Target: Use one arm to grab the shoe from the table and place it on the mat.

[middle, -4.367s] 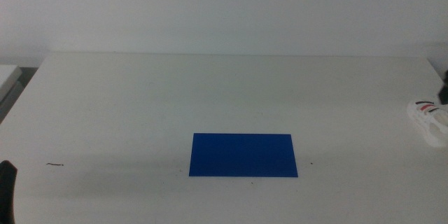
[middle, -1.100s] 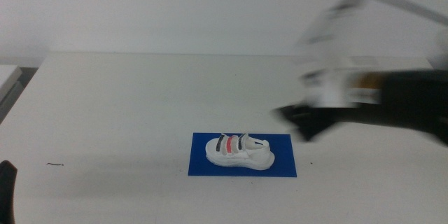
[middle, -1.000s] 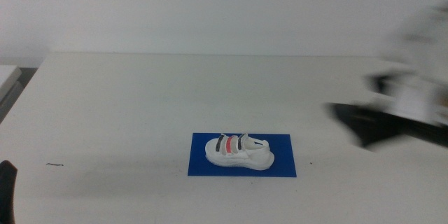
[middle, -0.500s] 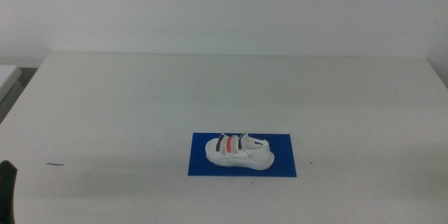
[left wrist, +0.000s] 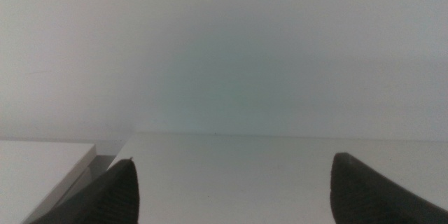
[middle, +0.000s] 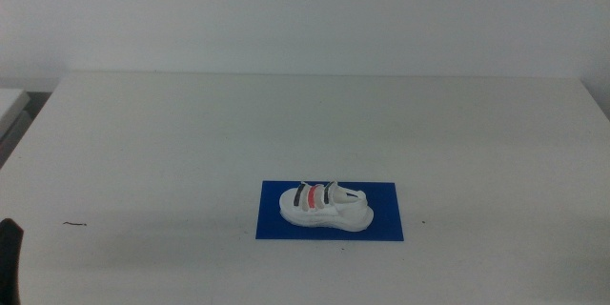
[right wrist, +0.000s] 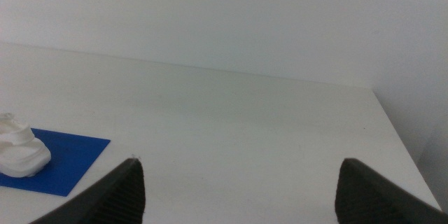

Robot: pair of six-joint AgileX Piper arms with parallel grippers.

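Middle view: white tabletop [middle: 191, 143], plain, wall behind. Blue mat [middle: 381, 224] lies flat toward the near side, roughly centre. White shoe [middle: 324, 210] sits upright on its chunky sole on the mat, wholly inside the mat's edges, nearer the mat's left end; bare blue shows to its right. Straps across the top: dark, red, dark. Nothing touches the shoe. Small dark scratch mark [middle: 75, 224] on the tabletop well to the left of the mat. At the bottom left corner a dark tip of the left gripper [middle: 9, 259] shows. No arm shows over the tabletop; the right arm is out of this view.

Left wrist view: left gripper [left wrist: 231, 185], both dark jaws rising at the frame's two sides, spread wide, nothing between them. Bare tabletop [left wrist: 231, 175] beyond them, its far edge against the wall. A second white surface [left wrist: 42, 164] sits beside the tabletop with a dark gap between.

Right wrist view: right gripper [right wrist: 241, 189], jaws spread wide and holding nothing. Tabletop [right wrist: 245, 112] ahead. A corner of the mat [right wrist: 70, 157] is visible, with one end of the shoe [right wrist: 19, 155] resting on it, well apart from the jaws.
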